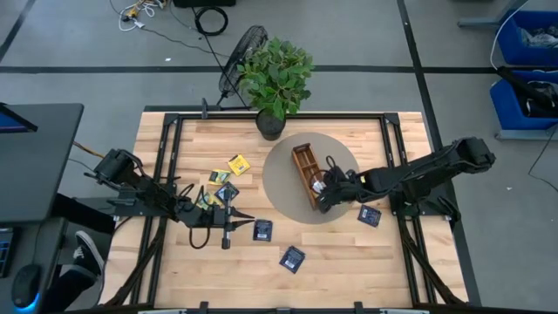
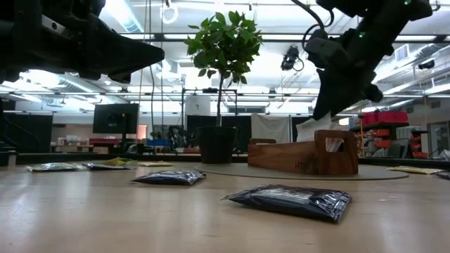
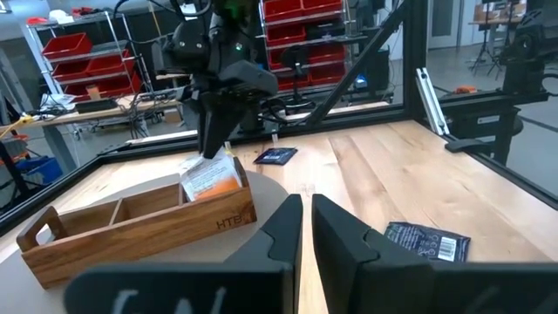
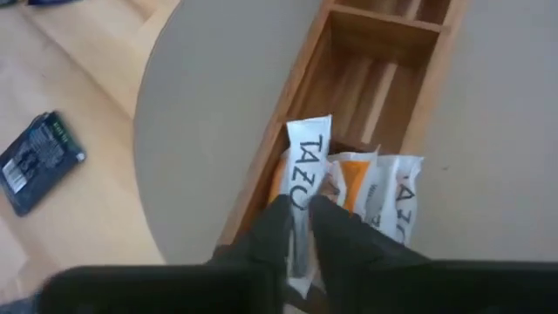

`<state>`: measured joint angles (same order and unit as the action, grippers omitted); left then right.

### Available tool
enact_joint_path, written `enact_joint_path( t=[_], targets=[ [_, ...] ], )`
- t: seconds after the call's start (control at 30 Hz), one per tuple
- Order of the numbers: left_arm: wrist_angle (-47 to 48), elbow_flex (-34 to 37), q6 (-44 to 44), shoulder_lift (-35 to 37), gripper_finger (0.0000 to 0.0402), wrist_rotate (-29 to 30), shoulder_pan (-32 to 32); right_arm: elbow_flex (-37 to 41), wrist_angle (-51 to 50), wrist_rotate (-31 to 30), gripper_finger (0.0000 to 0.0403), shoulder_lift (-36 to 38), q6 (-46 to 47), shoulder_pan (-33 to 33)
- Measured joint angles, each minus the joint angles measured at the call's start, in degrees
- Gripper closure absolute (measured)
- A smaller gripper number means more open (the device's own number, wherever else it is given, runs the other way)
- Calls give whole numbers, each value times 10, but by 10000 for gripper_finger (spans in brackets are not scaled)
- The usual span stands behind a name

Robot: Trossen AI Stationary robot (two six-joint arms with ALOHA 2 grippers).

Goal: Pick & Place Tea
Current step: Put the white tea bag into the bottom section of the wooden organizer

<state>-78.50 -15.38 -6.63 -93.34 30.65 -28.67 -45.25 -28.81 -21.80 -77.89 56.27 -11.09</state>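
Note:
The long wooden tray [image 1: 305, 172] lies on a round grey mat. My right gripper [image 4: 301, 228] hangs over the tray's near end compartment, shut on an orange-and-white tea sachet [image 4: 307, 166]. Two more orange-and-white sachets [image 4: 388, 187] stand in that compartment. Navy sachets [image 1: 262, 229] [image 1: 292, 258] [image 1: 369, 215] lie flat on the table, as do yellow ones [image 1: 238, 163] and a green-and-black one [image 1: 227, 192]. My left gripper [image 3: 305, 222] hovers left of the mat, shut and holding nothing. My right gripper pinches the orange-and-white sachet between its two fingers at its upper end [image 4: 302, 205]. The fingers [image 3: 214, 144] come from above, slanting down. The sachet hangs below them, with its lower part inside the tray's near end compartment [image 3: 214, 179].
A potted plant [image 1: 275, 83] stands at the table's far edge behind the mat [image 1: 283, 187]. The tray's middle and far compartments [image 4: 384, 61] look open. A black frame rail [image 1: 392, 148] runs along the right side. Bare wood lies between the loose sachets.

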Motion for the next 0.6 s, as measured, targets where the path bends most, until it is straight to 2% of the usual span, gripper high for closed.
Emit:
enact_joint_path(
  t=[0.1,0.33,0.6],
  targets=[
    [0,0,0,0,369,0,0,0,1,0,392,0,-8,-2],
    [0,0,0,0,369,0,0,0,-4,-63,399,0,24,-27],
    [-1,0,0,0,369,0,0,0,-30,-140,401,-18,127,-91]
  ],
)
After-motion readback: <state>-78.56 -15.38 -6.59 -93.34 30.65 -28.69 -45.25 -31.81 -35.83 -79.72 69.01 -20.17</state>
